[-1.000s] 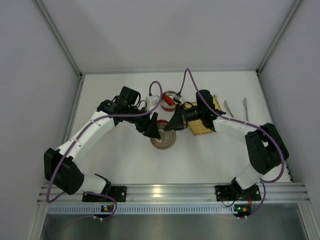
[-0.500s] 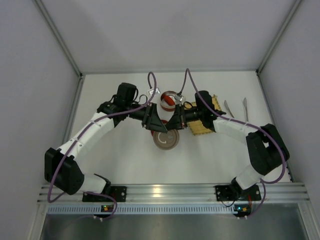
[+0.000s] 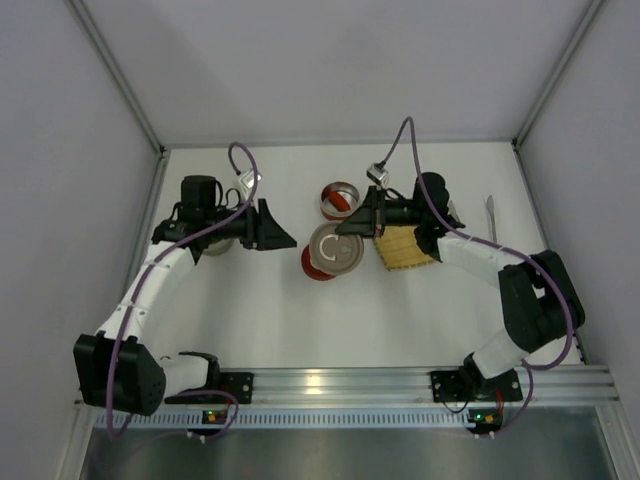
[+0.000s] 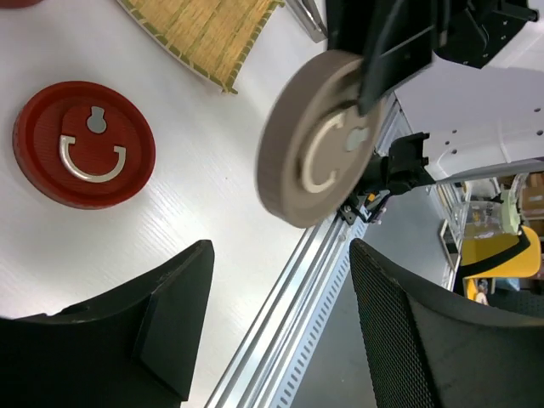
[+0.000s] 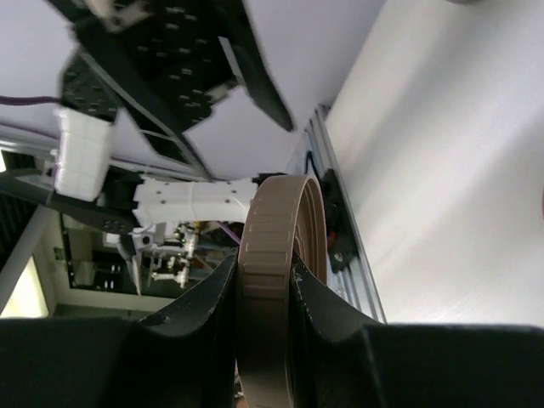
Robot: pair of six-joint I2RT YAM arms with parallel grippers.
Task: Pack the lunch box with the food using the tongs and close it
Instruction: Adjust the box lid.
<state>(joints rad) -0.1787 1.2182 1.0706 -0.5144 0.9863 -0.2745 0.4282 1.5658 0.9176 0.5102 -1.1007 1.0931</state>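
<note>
White arms (image 3: 163, 272), black joints (image 3: 120, 365) (purple cables (image 3: 409, 122))

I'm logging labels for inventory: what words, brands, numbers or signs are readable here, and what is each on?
No readable text in any view.
Beige lid: only a curved metal ring handle, no lettering.
Red lid: the same kind of ring, no lettering.
Room clutter beyond the table in the right wrist view: too blurred to read.
</note>
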